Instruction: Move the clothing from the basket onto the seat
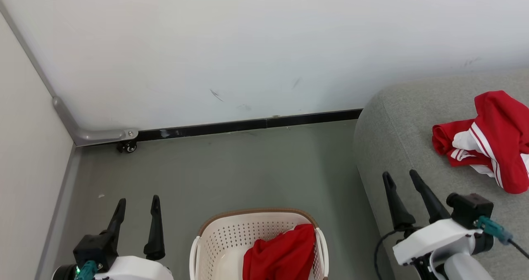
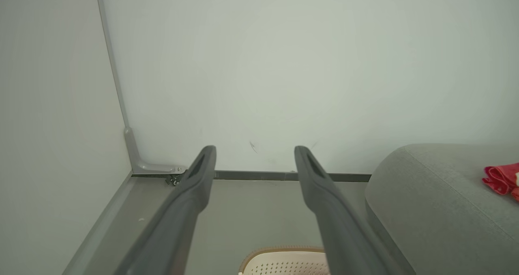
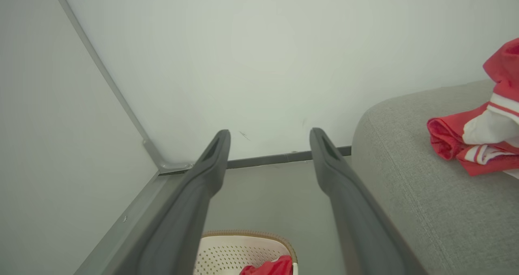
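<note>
left pincer [image 1: 139,199] spread wide, empty, over floor [image 1: 248,168] left of basket [image 1: 231,234] | right pincer [image 1: 400,174] spread wide, empty, at seat [image 1: 396,127] edge | plain red garment [image 1: 281,253] in basket | red-and-white striped garment [image 1: 492,139] lying on seat

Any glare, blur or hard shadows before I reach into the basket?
Head view: even light, no glare, red garment in the basket sharp. Left wrist view: own jaws soft up close, seat slightly hazy. Right wrist view: same soft jaws, striped garment clear.
</note>
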You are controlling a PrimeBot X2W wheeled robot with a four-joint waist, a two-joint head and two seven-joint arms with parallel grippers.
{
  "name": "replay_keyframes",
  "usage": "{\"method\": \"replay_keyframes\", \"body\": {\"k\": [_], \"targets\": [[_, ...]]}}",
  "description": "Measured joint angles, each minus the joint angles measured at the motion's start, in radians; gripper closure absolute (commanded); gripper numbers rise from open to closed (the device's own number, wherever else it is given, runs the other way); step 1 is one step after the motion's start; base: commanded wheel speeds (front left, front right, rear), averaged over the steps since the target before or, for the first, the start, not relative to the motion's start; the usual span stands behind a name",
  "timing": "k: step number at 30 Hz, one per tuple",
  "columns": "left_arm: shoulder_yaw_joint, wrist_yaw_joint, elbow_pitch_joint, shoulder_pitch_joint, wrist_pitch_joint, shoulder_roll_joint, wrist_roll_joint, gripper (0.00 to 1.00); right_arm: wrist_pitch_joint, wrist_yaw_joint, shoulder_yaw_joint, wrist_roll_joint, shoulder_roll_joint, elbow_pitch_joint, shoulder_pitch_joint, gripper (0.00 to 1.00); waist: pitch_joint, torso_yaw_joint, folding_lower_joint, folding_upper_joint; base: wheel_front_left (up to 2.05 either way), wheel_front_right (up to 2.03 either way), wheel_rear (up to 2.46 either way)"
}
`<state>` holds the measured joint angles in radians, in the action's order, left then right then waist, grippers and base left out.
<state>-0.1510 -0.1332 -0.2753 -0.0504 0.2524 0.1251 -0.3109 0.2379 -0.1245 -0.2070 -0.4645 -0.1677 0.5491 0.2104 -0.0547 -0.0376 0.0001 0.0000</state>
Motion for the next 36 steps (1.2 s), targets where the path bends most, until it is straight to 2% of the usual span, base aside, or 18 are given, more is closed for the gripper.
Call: {"method": "replay_keyframes", "body": {"k": [6, 36], "targets": [[-0.003, 0.0, -0.009, 0.009, 0.0, 0.008, 0.017, 0.0, 0.0, 0.0, 0.019, 0.054, 0.044, -0.03, -0.052, 0.0, -0.008, -0.004, 0.0, 0.0, 0.0, 0.0, 0.0], [-0.017, -0.005, -0.032, 0.009, 0.0, 0.021, 0.053, 0.0, -0.055, 0.0, 0.114, 0.175, 0.1, -0.216, -0.154, 0.0, 0.051, -0.007, 0.0, 0.0, 0.0, 0.0, 0.0]]}}
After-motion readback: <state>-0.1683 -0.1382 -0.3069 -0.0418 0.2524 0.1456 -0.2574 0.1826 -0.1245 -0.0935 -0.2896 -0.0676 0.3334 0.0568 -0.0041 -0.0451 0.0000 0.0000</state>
